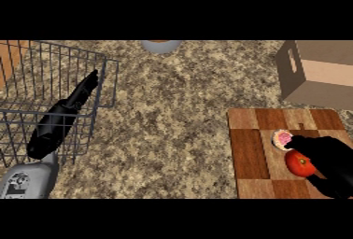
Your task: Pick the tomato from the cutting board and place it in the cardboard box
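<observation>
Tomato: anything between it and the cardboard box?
Nearly: a small pink-topped item lies on the cutting board just beyond the tomato, slightly left of the line to the cardboard box. Past it, only board and counter. The right hand curls round the tomato.

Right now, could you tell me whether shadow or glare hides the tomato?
Head view: no glare on the tomato; the black right hand covers its right side, not shadow; the box has a left face darker than the rest.
</observation>
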Controlling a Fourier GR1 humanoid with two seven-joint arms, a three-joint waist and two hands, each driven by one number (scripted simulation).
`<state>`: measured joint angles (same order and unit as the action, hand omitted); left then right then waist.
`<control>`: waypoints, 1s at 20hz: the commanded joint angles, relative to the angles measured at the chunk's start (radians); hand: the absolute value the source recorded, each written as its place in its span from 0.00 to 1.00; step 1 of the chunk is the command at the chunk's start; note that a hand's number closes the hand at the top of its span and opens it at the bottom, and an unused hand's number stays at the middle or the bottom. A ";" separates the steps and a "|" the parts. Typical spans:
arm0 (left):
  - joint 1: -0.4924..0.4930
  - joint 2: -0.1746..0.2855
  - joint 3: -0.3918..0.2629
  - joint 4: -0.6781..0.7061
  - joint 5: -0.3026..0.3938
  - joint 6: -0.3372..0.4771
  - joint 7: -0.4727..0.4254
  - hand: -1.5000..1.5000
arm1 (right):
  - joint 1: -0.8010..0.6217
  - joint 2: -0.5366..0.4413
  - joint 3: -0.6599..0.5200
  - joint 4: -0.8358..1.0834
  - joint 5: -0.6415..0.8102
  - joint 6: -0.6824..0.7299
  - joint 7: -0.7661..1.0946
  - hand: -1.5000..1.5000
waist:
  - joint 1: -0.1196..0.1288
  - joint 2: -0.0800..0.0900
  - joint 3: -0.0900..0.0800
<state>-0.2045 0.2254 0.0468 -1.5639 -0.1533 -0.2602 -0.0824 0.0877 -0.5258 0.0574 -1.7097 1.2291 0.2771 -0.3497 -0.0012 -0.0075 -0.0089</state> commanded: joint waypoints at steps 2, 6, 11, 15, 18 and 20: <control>0.004 0.005 0.011 -0.021 0.004 -0.008 0.026 0.50 | -0.014 -0.002 0.039 0.043 -0.013 -0.072 -0.139 1.00 | 0.005 0.007 0.009; -0.002 -0.022 -0.015 0.017 -0.009 -0.007 -0.007 0.50 | -0.056 -0.053 0.132 0.083 -0.133 -0.041 -0.422 1.00 | 0.036 0.016 0.011; -0.006 -0.014 -0.002 -0.013 -0.022 0.003 0.026 0.50 | -0.062 -0.110 0.050 0.078 -0.300 -0.089 -0.695 1.00 | 0.003 0.006 0.011; 0.034 0.003 0.024 0.045 -0.021 -0.012 -0.050 0.50 | -0.059 -0.159 -0.035 0.003 -0.420 -0.090 -0.782 1.00 | -0.007 0.005 0.009; -0.056 -0.018 0.013 0.003 -0.029 0.006 0.071 0.50 | -0.116 -0.179 -0.109 -0.012 -0.500 -0.087 -0.778 1.00 | -0.007 0.005 0.009; -0.060 -0.001 0.045 0.063 -0.006 -0.016 0.000 0.50 | -0.082 -0.218 -0.173 -0.037 -0.591 -0.044 -0.794 1.00 | -0.012 0.006 0.009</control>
<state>-0.2254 0.2127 0.0678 -1.5337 -0.1737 -0.2694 -0.0950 0.0026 -0.6918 -0.0189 -1.7203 0.7576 0.1655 -1.0048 -0.0060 -0.0019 -0.0005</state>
